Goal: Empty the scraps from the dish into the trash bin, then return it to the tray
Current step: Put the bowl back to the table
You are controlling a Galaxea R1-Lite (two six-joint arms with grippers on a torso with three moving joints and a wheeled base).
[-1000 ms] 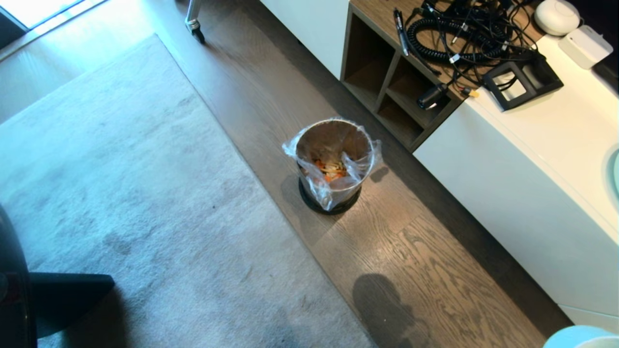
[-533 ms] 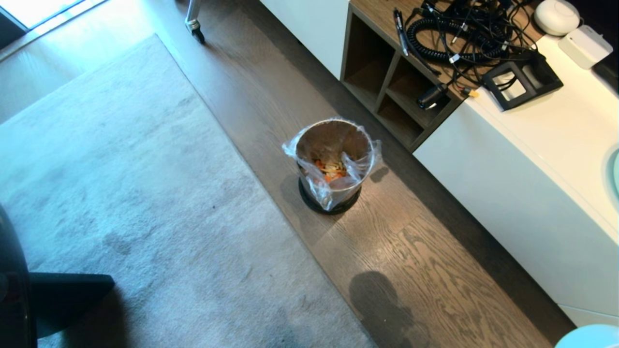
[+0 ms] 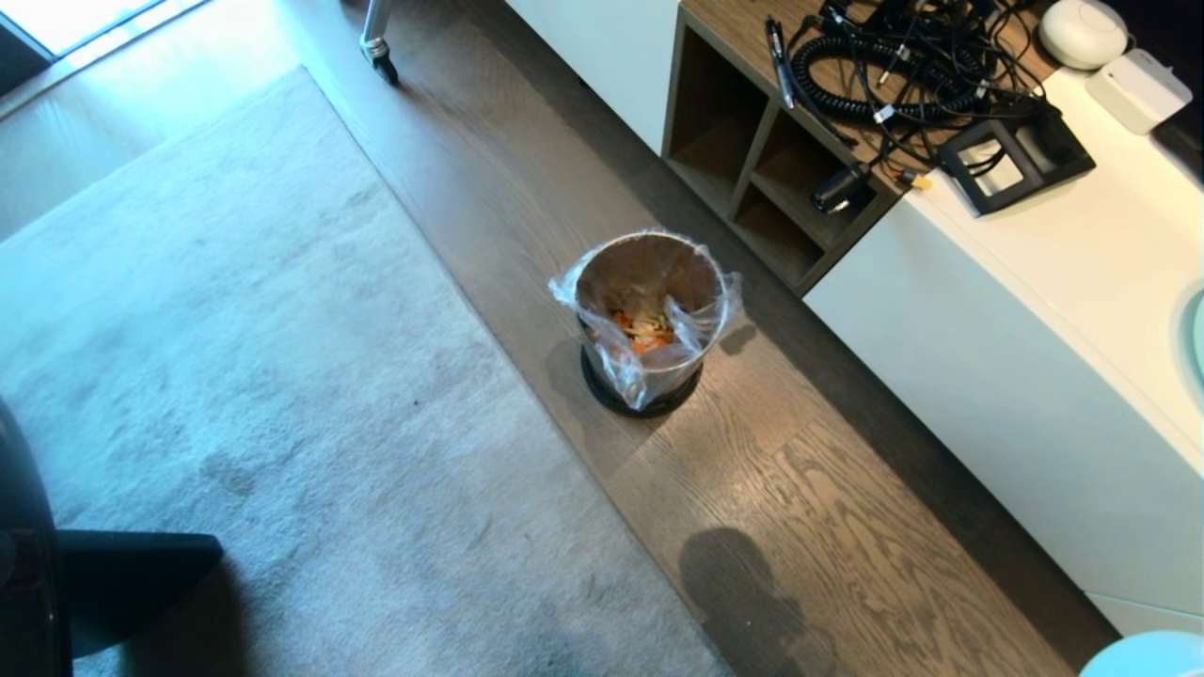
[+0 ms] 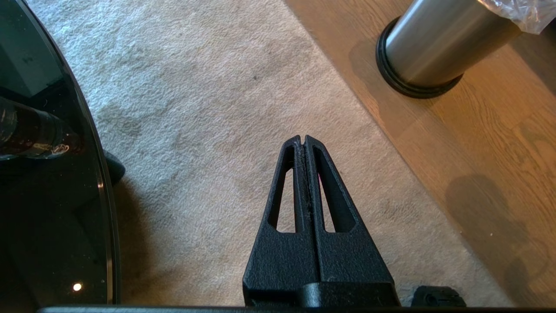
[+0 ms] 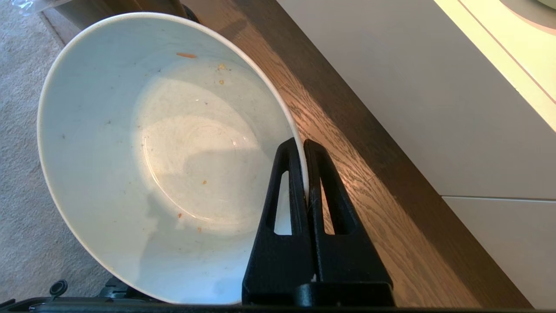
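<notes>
I see a brushed-steel trash bin [image 3: 649, 320], its clear plastic liner [image 3: 701, 324] crinkled, on grained wood floor [image 3: 809, 527]; glossy white dish [image 5: 152, 156].

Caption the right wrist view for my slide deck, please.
Right gripper clamps the rim of the emptied white dish, only crumbs left inside.

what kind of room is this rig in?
Probably a living room or home-office corner: a pale grey carpet on dark wood plank flooring, a long white cabinet with open wooden cubbies, and a tangle of black cables on top.
</notes>
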